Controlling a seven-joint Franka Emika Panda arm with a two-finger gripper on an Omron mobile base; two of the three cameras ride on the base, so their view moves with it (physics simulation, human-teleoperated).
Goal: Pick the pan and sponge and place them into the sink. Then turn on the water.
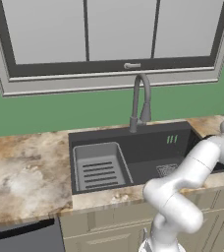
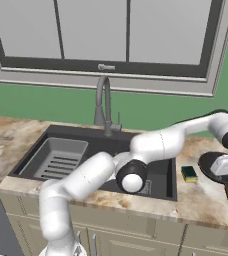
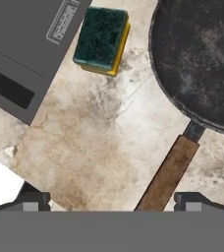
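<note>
wide open and empty, hand [image 3: 109, 203] hovers over the frying pan's [image 3: 202, 59] brown handle [image 3: 169, 173]. sponge [image 3: 102, 39] lies just beside the pan on the surface [image 3: 94, 133], near the sink [image 2: 161, 172].

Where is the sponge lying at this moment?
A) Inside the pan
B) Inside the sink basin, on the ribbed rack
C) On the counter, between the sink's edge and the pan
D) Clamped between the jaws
C: the sponge rests dark green side up on the marbled counter, with the sink on one side and the pan on the other.
</note>
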